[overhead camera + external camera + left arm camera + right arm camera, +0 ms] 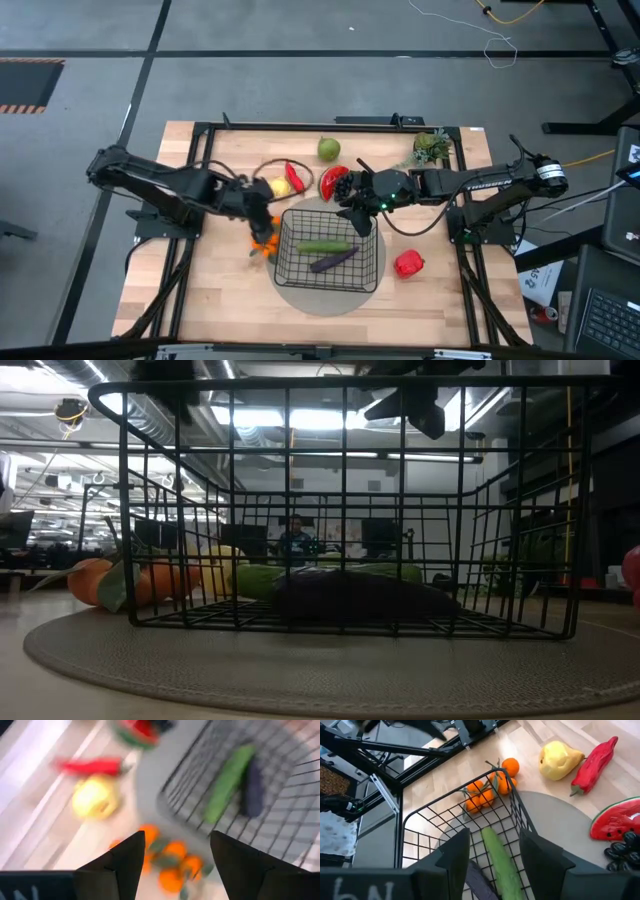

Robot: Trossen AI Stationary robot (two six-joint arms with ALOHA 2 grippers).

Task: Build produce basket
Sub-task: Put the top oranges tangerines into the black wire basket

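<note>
The black wire basket (372, 268) stands on a flat round grey disc (322, 301), and a green cucumber (322, 246) and a purple eggplant (333, 261) lie inside it. A bunch of oranges (263, 243) lies on the table against the basket's left side. My left gripper (262, 216) hovers open over the oranges (171, 879). My right gripper (360, 214) is open above the basket's far right corner, and the cucumber (499, 855) shows between its fingers. A yellow fruit (280, 187), a red chili (295, 177), a watermelon slice (331, 180), grapes (344, 187) and a green pear (329, 150) lie beyond the basket.
A red pepper (408, 264) lies right of the basket. A green leafy sprig (432, 148) sits near the far right corner. Black frame rails (300, 127) run along the far edge and both sides of the table. Bare wood shows on the near left.
</note>
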